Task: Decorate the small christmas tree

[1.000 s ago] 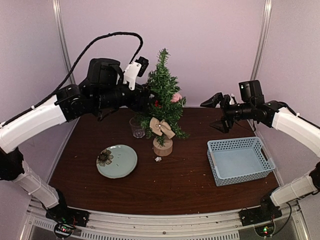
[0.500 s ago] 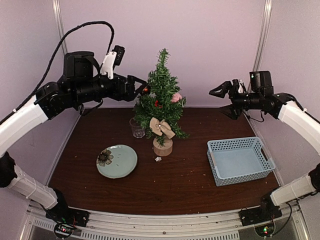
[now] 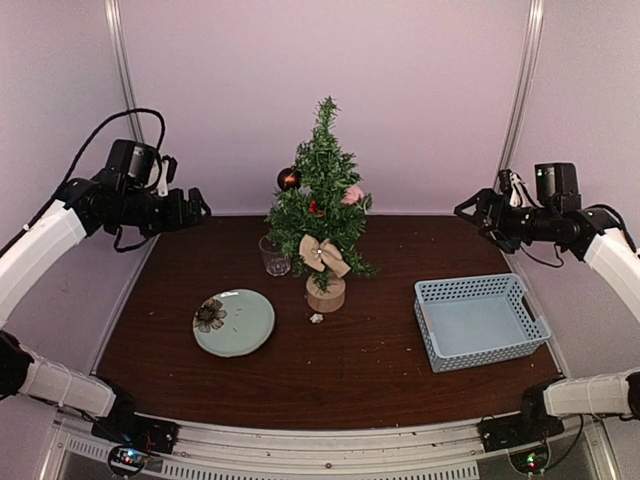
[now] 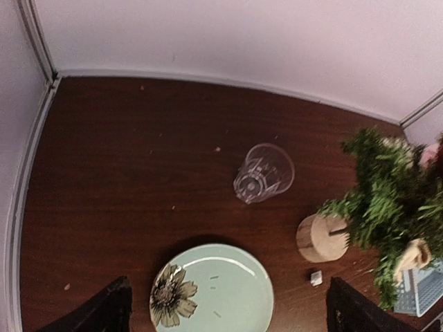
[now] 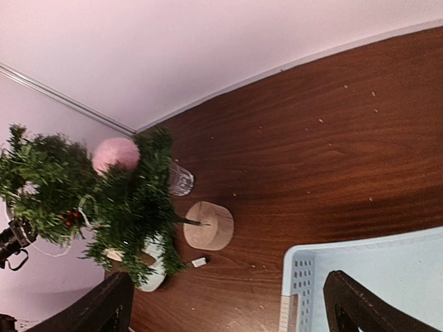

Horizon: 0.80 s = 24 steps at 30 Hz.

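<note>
The small christmas tree (image 3: 322,190) stands on its round wood stump (image 3: 325,293) at the back middle of the table. It carries a dark bauble (image 3: 289,179), a pink ball (image 3: 352,194), red berries and a beige bow (image 3: 323,254). It also shows in the left wrist view (image 4: 387,207) and the right wrist view (image 5: 90,200). My left gripper (image 3: 200,210) is open and empty, high at the left, well clear of the tree. My right gripper (image 3: 468,213) is open and empty, high at the right. Both wrist views show only dark fingertips (image 4: 111,311) (image 5: 349,301) wide apart.
A clear drinking glass (image 3: 273,255) stands left of the tree. A pale green plate (image 3: 245,335) with a dark flower (image 3: 210,315) lies front left. A light blue perforated basket (image 3: 520,300) sits at the right. A small white scrap (image 3: 316,319) lies by the stump.
My left gripper has pulled back from the tree to the far left, leaving the dark bauble hanging on the tree. My right gripper has drawn back to the right.
</note>
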Tool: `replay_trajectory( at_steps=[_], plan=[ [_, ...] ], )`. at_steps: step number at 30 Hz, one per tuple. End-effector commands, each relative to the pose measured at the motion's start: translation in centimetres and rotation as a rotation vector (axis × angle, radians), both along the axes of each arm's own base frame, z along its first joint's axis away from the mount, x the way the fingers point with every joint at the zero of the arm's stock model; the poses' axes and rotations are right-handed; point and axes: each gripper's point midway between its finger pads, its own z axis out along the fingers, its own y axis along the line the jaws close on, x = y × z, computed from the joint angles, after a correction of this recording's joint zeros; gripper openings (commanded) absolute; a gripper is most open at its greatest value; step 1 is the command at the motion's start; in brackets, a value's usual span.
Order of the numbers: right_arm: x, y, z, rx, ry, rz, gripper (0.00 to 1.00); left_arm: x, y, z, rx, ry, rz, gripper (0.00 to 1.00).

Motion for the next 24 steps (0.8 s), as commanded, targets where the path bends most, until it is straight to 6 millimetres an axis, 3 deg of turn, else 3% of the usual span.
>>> replay_trajectory(
  at_steps=[1, 6, 10, 16, 24],
  plan=[
    [-1.7, -1.9, -4.2, -0.097, 0.035, -0.032, 0.99, -1.8, 2.3, -6.4, 0.104, 0.209, 0.105, 0.97],
    [-2.9, -2.3, -8.1, -0.126, 0.069, -0.035, 0.99, -3.6, 2.3, -13.2, 0.122, 0.38, 0.107, 0.98],
    [-3.4, -2.9, -10.4, -0.182, 0.071, -0.032, 0.99, -4.9, 2.5, -16.8, 0.108, 0.419, 0.115, 0.98],
    [-3.7, -2.7, -13.7, -0.196, 0.116, -0.008, 0.99, -6.3, 3.3, -19.4, 0.103, 0.419, 0.131, 0.98],
    [-3.4, -2.3, -15.0, -0.176, 0.1, 0.006, 1.0, -6.5, 3.6, -20.7, 0.108, 0.44, 0.157, 0.98]
  ],
)
